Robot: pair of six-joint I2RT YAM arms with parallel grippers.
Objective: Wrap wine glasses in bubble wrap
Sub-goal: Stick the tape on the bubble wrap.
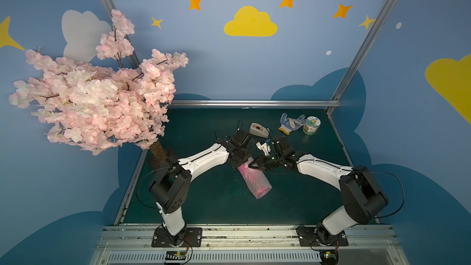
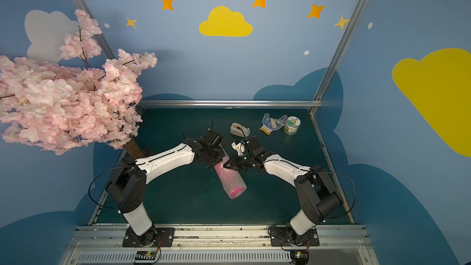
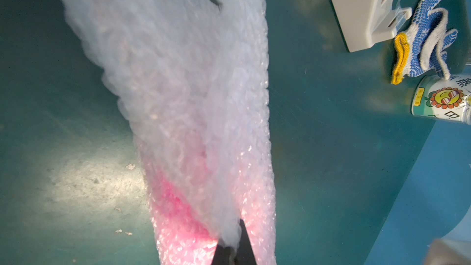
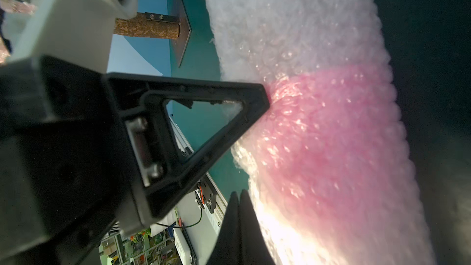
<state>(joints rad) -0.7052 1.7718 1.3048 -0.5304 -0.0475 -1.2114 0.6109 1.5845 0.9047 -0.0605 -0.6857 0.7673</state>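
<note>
Pinching bubble wrap (image 1: 254,178) rolled round goblet (image 2: 235,190) in closed left gripper (image 3: 230,249), closed right gripper (image 4: 239,210) empty alongside; next: taping seam without slack.

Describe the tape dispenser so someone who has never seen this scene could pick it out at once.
On the dark green tabletop, three small items sit in a row near the far aluminium rail. The beige plastic tape dispenser is the one closest to the table's middle. Unlike the blue-dotted white glove and the short green-and-white printed can, it is plain, low and rounded.
</note>
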